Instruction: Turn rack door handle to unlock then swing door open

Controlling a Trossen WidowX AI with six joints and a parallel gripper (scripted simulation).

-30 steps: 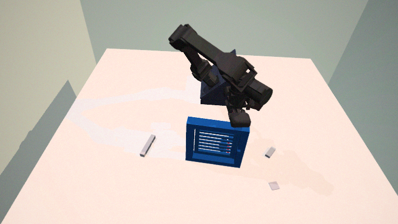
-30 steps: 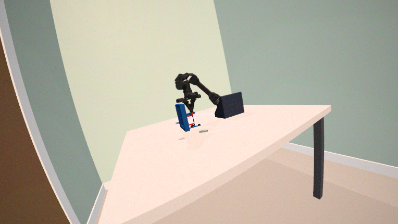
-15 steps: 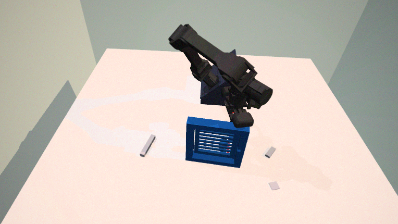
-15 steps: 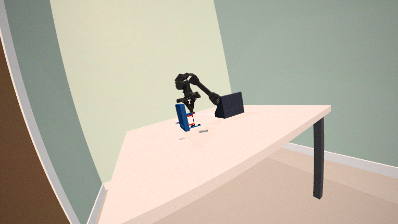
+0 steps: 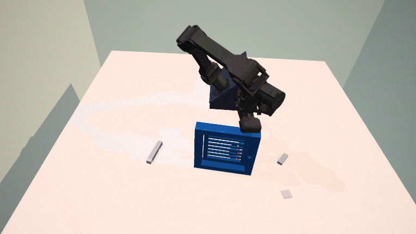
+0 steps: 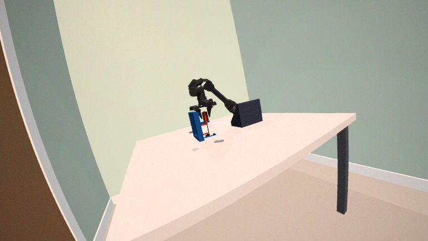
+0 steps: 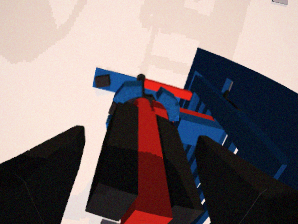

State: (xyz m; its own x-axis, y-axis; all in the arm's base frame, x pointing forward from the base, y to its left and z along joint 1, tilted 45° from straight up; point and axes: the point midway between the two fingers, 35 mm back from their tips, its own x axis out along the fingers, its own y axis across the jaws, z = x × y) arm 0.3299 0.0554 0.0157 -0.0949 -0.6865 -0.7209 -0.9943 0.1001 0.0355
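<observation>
The blue rack frame stands upright on the table. The slatted blue door looks in line with the frame, on the robot's side; its exact angle is hard to tell. The upright handle, dark with a red middle, stands off the door on blue and red arms. My gripper is open, pointing down, with one finger on each side of the handle. The wrist view shows a gap beside the handle on both sides. In the top view the gripper body hides the fingertips.
A long grey bar lies left of the frame in the top view. A short grey bar and a flat tile lie to its right. The dark wedge-shaped base stands behind.
</observation>
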